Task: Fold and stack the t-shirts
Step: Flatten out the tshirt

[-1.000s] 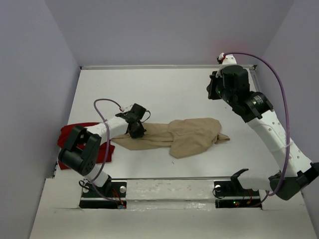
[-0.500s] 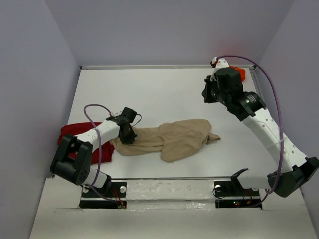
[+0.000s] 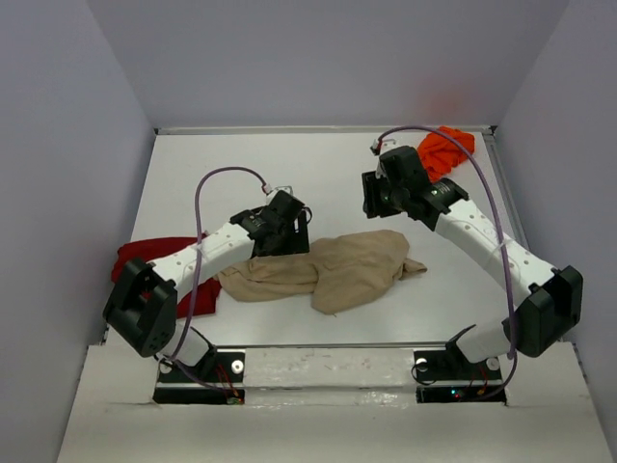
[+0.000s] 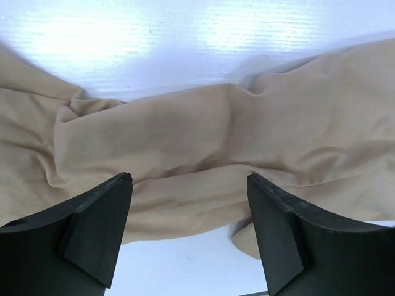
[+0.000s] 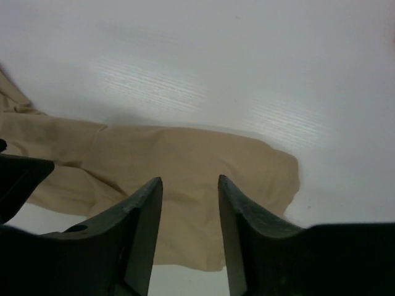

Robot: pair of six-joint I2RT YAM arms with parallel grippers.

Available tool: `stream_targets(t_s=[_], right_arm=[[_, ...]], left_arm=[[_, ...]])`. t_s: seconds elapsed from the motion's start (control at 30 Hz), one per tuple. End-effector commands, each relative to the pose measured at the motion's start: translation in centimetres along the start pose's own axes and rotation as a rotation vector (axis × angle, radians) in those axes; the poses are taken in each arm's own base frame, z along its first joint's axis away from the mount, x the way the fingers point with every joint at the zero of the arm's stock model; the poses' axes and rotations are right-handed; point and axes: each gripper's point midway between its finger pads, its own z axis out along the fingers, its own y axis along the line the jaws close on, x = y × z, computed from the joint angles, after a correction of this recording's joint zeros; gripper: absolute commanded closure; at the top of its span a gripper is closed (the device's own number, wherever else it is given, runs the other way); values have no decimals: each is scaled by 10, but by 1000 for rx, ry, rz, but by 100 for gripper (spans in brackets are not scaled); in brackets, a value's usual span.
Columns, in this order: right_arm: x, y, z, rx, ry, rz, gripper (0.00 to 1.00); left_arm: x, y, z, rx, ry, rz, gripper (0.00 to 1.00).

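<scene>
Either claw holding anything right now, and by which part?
Nothing held. Left claw and right claw are both open above the tan shirt, with no cloth between their fingers.

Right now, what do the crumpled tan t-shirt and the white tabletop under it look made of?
The crumpled tan t-shirt looks like soft matte knit cloth, probably cotton jersey: it drapes in loose rounded folds with no shine. The white tabletop looks like a hard, smooth, semi-gloss board, maybe laminate or a painted panel: it shows blurry light glare and faint fine lines. The exact material is unclear.
</scene>
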Motion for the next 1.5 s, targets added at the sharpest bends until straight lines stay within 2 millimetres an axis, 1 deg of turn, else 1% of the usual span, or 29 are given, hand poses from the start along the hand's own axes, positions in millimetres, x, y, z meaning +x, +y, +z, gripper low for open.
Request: stream_targets(t_s=[0.0,0.03,0.07,0.1,0.13,0.17,0.2,0.33,0.5,0.57,0.63,0.67,0.73,0.83,0.87,0.97,1.0,1.03,1.07,1.1,1.13,1.17,1.23,1.27,1.3,1.33,1.37,1.43,1.47], right_arm=[[9,30,15,-84,20,-40,48],[13,41,14,-109,30,-56,49],[14,41,17,-107,37,-56,54],[17,47,19,-114,44,-50,74],[19,52,20,-125,45,-54,84],[19,53,21,-126,45,-51,91],[22,56,23,-126,54,-53,100],[23,50,28,-89,52,-49,100],[19,45,30,-54,41,-47,100],[17,42,32,-29,35,-32,100],[15,41,33,-19,30,-24,100],[11,40,34,-5,22,-20,100],[9,39,34,1,22,-22,100],[10,34,34,30,20,-18,89],[12,33,35,37,25,-17,89],[21,37,32,9,51,9,93],[25,44,29,-38,65,20,94],[35,44,28,-49,87,26,95],[35,50,18,-77,65,44,94],[38,47,15,-74,61,52,87],[54,51,11,-76,80,53,83],[54,47,0,-59,58,60,73],[72,43,-8,-30,81,89,64],[79,33,-11,11,86,100,61],[80,30,-21,16,65,115,59],[85,24,-25,41,67,148,59],[101,16,-27,84,97,148,58],[109,9,-36,98,99,191,57],[116,10,-38,94,109,198,57]], left_arm=[[-31,-7,-22,22,-116,31,13],[-34,-9,-23,31,-124,29,12],[-34,-9,-24,32,-126,26,12],[-37,-9,-27,29,-136,21,11],[-41,-11,-30,33,-148,7,11],[-43,-11,-31,32,-156,1,11],[-46,-11,-33,29,-166,-9,11],[-59,-15,-42,48,-213,-30,11],[-63,-32,-37,98,-181,-12,11],[-67,-43,-40,137,-180,-13,11],[-72,-46,-43,152,-191,-13,11],[-80,-49,-50,160,-217,-12,10],[-86,-46,-55,140,-238,-14,7],[-90,-35,-58,92,-264,-19,6],[-86,-29,-55,67,-255,-16,6],[-75,-23,-45,32,-214,-13,6],[-70,-23,-40,29,-199,-12,6],[-70,-24,-39,36,-197,-12,6],[-71,-26,-38,46,-199,-13,6],[-71,-27,-39,51,-200,-14,6],[-72,-27,-39,54,-202,-15,6],[-74,-29,-41,62,-209,-17,6],[-74,-31,-41,67,-208,-7,6],[-76,-32,-41,72,-210,-4,6],[-75,-32,-39,68,-205,0,6],[-76,-32,-38,67,-206,3,6],[-77,-33,-38,67,-207,7,6],[-77,-33,-38,67,-208,10,6],[-77,-33,-38,68,-207,12,6]])
